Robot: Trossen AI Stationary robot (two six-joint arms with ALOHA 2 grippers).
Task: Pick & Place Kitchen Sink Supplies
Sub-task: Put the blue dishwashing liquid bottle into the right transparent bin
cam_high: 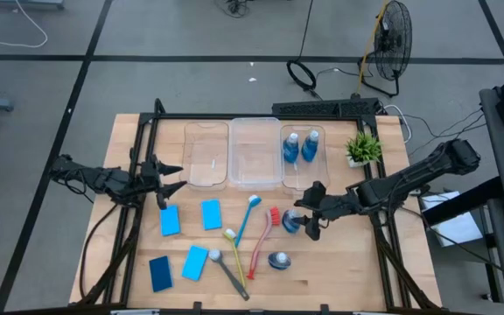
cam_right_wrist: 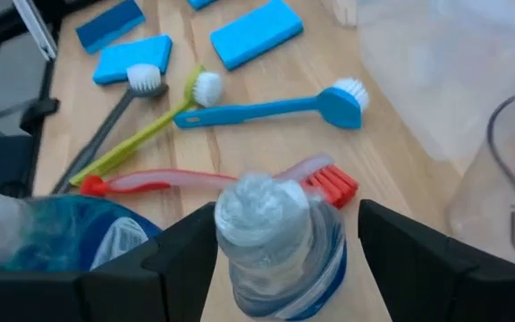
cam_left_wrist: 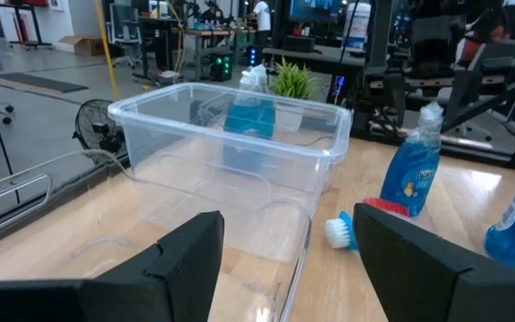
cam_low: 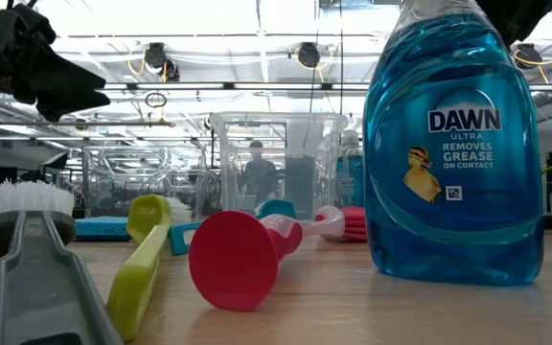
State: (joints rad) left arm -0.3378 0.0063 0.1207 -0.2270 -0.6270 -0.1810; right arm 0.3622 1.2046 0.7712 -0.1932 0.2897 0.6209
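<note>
Over the wooden worktop point(cam_high: 339, 271), I bring my right gripper point(cam_high: 304, 220) down around an upright Dawn dish-soap bottle point(cam_right_wrist: 275, 246) standing just beside the head of the red brush point(cam_high: 263, 241). My jaws stand wide, one finger on either side of the bottle's clear cap, and from my wrist I cannot tell whether either pad touches the plastic; nothing is held yet.

The step in hand, as I judge it, is the pick of this third bottle: two bottles of blue liquid point(cam_high: 300, 147) already stand in the clear bin point(cam_high: 289, 175) next to the potted plant point(cam_high: 363, 147), while a fourth bottle point(cam_high: 278, 260) waits near the end of the red brush's handle.

The next move calls for closing squarely on the neck, then lifting straight so the base does not knock the red brush.

My left gripper point(cam_high: 169, 179) waits just left of the empty left-hand bin point(cam_high: 254, 153), jaws apart and holding nothing. Four blue sponges point(cam_high: 170, 220) and the blue brush point(cam_high: 246, 216), yellow-green brush point(cam_high: 236, 254) and grey brush point(cam_high: 228, 274) lie unsorted between the bins and the worktop's near edge.
</note>
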